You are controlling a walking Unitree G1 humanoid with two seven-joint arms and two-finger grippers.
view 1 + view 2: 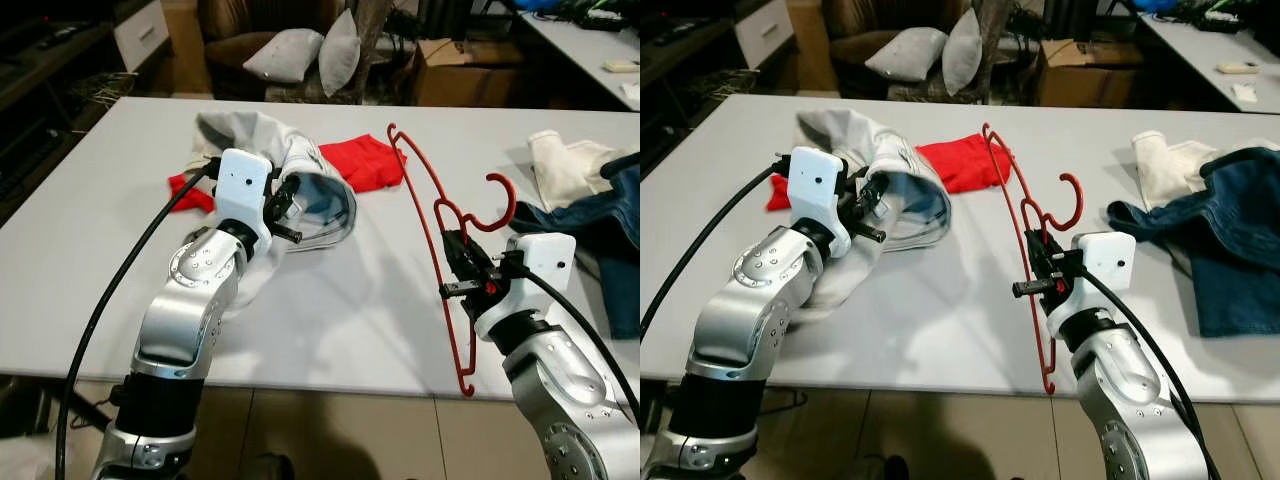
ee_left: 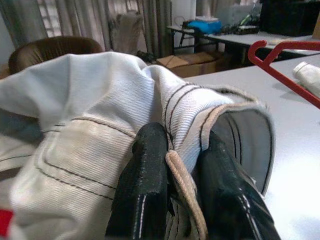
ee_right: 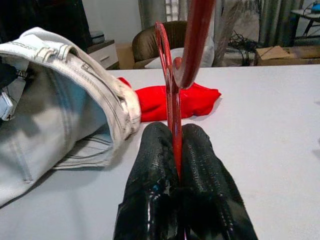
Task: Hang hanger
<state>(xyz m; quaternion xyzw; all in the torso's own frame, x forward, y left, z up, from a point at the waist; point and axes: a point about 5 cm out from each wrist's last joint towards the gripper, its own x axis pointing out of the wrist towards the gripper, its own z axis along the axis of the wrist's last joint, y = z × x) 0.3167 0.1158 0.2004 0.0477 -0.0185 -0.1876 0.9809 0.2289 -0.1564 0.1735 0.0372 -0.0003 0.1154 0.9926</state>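
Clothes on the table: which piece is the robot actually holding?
The pale grey jeans: the left gripper is pinched on their waistband. The red garment, the cream cloth and the blue jeans lie untouched.

your red hanger [image 1: 430, 215] stands on edge above the white table [image 1: 340, 330], near its front edge toward the right corner, hook [image 1: 497, 205] curling to the right. it is thin plastic, pinched at the neck, its lower end hanging just past the front edge.
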